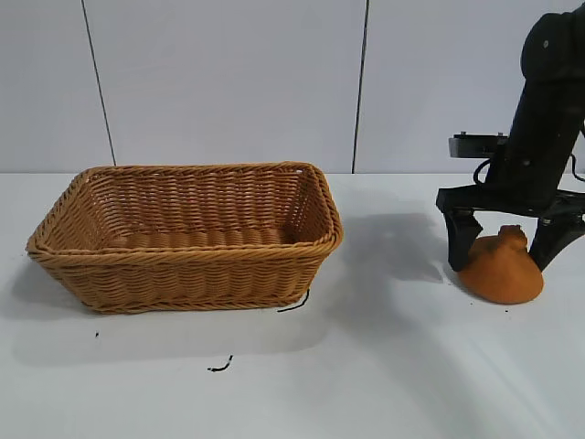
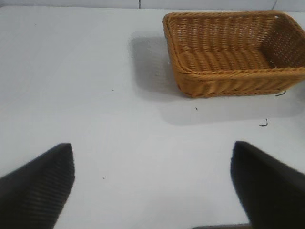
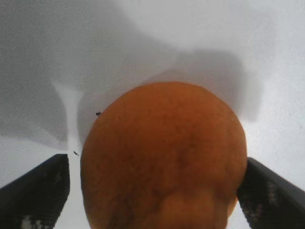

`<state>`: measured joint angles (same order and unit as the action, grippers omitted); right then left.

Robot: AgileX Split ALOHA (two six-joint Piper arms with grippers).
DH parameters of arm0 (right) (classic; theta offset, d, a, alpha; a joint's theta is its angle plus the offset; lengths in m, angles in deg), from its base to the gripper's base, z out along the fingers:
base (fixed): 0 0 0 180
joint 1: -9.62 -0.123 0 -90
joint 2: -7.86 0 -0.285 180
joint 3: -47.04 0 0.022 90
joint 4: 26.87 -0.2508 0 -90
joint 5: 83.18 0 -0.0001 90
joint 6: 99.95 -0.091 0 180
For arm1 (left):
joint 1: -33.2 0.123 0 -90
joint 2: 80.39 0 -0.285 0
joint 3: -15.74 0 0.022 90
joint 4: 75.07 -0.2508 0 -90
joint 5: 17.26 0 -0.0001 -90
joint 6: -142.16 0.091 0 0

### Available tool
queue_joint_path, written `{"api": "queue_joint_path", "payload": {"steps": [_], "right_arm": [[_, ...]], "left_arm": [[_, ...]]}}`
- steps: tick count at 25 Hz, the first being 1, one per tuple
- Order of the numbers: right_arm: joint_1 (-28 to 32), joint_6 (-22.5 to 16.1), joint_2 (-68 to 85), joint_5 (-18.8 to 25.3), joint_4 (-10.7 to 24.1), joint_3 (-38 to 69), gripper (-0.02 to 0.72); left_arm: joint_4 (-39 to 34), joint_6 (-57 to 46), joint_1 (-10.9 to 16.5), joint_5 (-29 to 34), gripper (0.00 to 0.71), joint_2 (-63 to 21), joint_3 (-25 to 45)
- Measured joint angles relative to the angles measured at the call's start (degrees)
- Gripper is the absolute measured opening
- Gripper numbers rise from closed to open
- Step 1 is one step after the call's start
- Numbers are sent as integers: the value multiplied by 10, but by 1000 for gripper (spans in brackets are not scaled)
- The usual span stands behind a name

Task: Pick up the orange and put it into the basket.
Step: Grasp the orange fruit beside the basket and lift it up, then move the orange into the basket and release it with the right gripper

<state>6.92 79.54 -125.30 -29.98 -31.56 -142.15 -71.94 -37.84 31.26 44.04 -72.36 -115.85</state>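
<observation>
The orange (image 1: 501, 273) sits on the white table at the right, knobby neck up. My right gripper (image 1: 503, 259) is lowered over it, open, with one finger on each side of the fruit. In the right wrist view the orange (image 3: 164, 124) fills the space between the fingers of the right gripper (image 3: 156, 160); a small gap shows at one finger, while the other is at the skin. The wicker basket (image 1: 183, 251) stands empty at the left. My left gripper (image 2: 152, 147) is open and empty above bare table, with the basket (image 2: 228, 71) farther off.
Small black scraps lie on the table by the basket's front corner (image 1: 294, 303) and nearer the front (image 1: 219, 367). A white panelled wall stands behind the table. Bare table lies between the basket and the orange.
</observation>
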Motion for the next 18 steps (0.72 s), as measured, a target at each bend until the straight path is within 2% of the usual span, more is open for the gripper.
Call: {"api": "queue_joint_path", "payload": {"steps": [1,2,3,6,8,9,18], "right_arm": [[0,0,0,0,0,0,635],[0,0,0,-1,0,0,577],[0,0,0,-1,0,0,449],[0,0,6,3,0,-4,223],[0,0,17,17,0,-16,116],[0,0,23,26,1,-27,88],[0,0,59,121,2,-203,85]], "left_arm": [[0,0,0,0,639,0,0],[0,0,0,0,639,0,0],[0,0,0,0,639,0,0],[0,0,0,0,639,0,0],[0,0,0,0,639,0,0],[0,0,0,0,639,0,0],[0,0,0,0,639,0,0]]}}
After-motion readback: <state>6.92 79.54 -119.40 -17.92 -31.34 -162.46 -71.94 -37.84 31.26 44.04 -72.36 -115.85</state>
